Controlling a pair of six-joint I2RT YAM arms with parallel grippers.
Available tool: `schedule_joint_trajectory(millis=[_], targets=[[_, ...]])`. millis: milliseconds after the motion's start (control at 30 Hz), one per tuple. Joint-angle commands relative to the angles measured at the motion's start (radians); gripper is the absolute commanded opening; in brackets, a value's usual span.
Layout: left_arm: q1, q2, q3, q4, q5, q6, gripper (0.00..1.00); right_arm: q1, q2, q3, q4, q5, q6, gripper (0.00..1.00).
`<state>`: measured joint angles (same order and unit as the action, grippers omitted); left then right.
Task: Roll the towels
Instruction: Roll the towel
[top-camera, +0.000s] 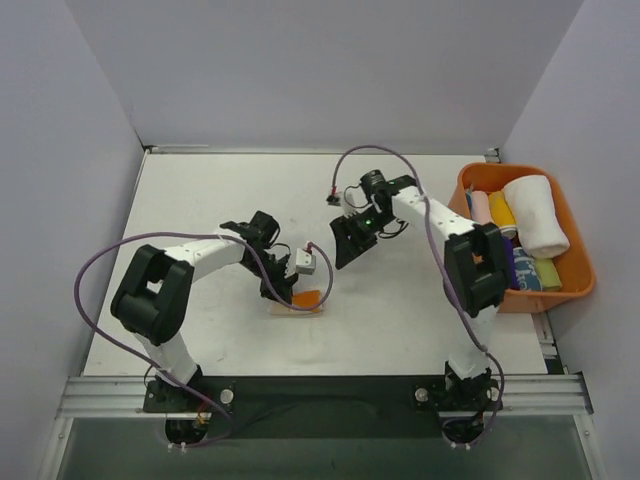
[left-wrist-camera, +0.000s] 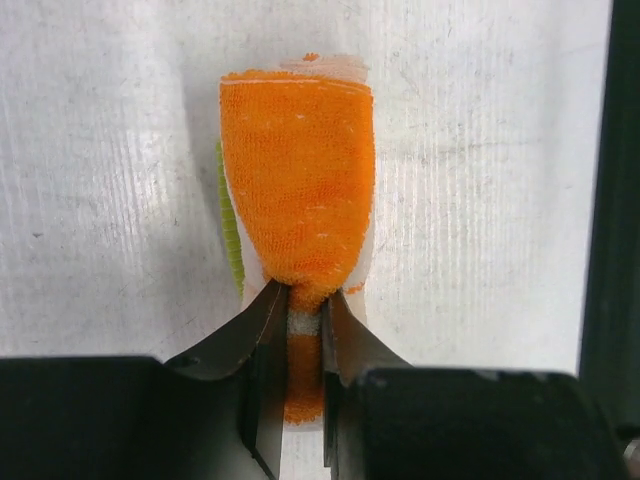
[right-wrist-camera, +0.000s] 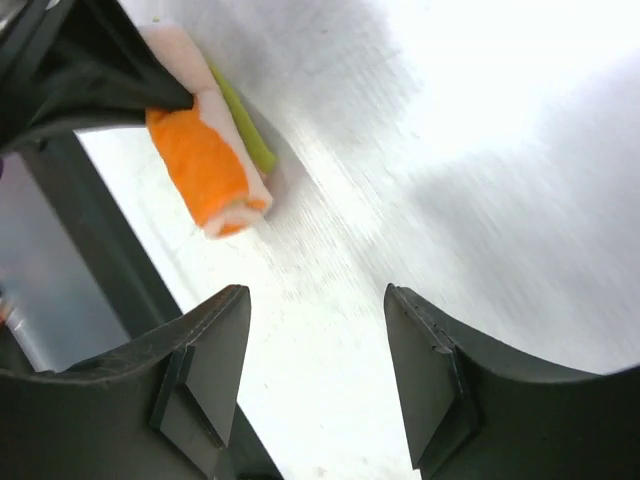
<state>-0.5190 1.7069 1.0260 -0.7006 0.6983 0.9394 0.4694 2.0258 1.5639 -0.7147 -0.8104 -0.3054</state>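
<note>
my left gripper (left-wrist-camera: 305, 320) is pinched tight on one end of the orange towel (left-wrist-camera: 298, 180). the towel is rolled up and lies on the table (top-camera: 220, 190), a little toward 7 o'clock of its middle. a green edge shows along one side of it. my right gripper (right-wrist-camera: 315, 300) hangs over bare table at about 1 o'clock from the towel, apart from it, jaws spread with nothing between them. the bin (top-camera: 575, 285) sits at the table's 3 o'clock edge and holds more rolled towels (top-camera: 537, 215), a white one on top.
</note>
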Motion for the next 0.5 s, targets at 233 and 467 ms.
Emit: schedule_joint_trajectory(millis=[233, 467], targets=[[0.122, 0.327, 0.192, -0.315, 0.081, 0.019, 0.07, 0.075, -0.587, -0.312, 0.123, 0.203, -0.006, 0.37], [0.149, 0.442, 0.282, -0.390, 0.116, 0.016, 0.07, 0.389, -0.619, -0.334, 0.072, 0.453, -0.149, 0.38]])
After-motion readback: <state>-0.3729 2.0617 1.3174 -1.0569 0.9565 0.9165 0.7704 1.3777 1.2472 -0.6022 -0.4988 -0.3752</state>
